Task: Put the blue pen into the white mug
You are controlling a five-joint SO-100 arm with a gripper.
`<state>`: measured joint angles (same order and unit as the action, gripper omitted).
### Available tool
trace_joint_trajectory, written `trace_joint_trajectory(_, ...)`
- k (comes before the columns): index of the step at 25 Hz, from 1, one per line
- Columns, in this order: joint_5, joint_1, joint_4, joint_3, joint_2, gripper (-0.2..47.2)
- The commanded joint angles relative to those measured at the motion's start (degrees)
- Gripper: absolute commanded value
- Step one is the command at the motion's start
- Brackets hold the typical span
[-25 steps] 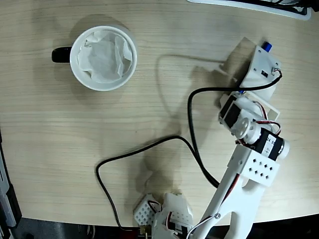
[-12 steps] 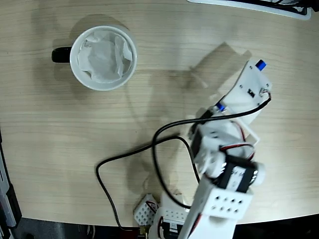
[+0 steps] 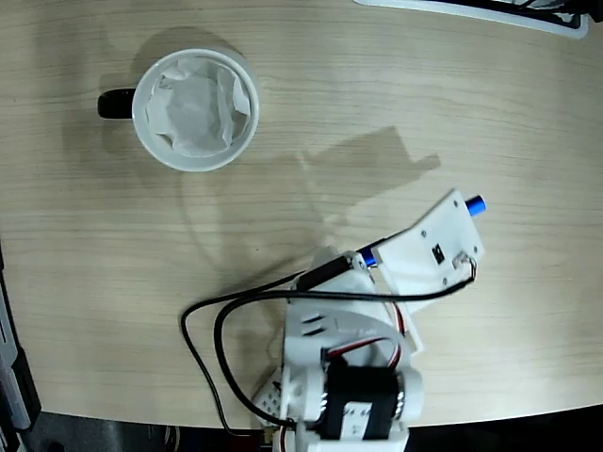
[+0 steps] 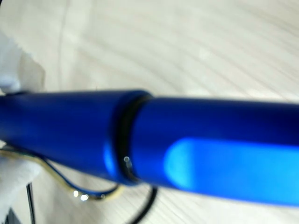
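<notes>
**My gripper carries the pen, well away from the mug**

Seen from the overhead fixed camera, my gripper [image 3: 429, 247] sits at the lower right of the table [image 3: 396, 85], under a white plastic housing. The fingers themselves are hidden beneath that housing, so I cannot see how far apart they are. What I can see is the pen [image 3: 476, 202] running through the gripper: one blue end pokes out at the upper right of the housing, and another short blue piece shows at its lower left. The pen lies on a slant, from lower left to upper right.

My wrist camera is filled almost edge to edge by the pen [image 4: 154, 140], very close and blurred. It crosses the picture from left to right as a glossy blue barrel, with a dark ring where two sections meet. Pale wood grain shows above it, and a bit of white plastic at the left edge. The pen sits this close to the lens and passes through the housing, so I take it that my gripper is clamped on it.

The mug [image 3: 141, 118] stands upright at the upper left of the table in the fixed view, well apart from my gripper. Its black handle points left. Crumpled white paper [image 3: 196, 108] lines its inside.

A black cable [image 3: 203, 363] loops across the table near my base.
</notes>
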<state>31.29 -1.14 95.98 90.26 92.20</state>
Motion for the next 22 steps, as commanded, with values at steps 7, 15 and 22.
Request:
trace_joint_trajectory(7, -23.82, -11.87, -4.92, -1.23, 11.51, 0.0)
trace_joint_trajectory(15, -49.57, -25.14, -16.00, -0.62, 15.12, 0.0)
trace_joint_trajectory(22, -64.78, -32.70, -34.37, -0.18, 15.82, 0.0)
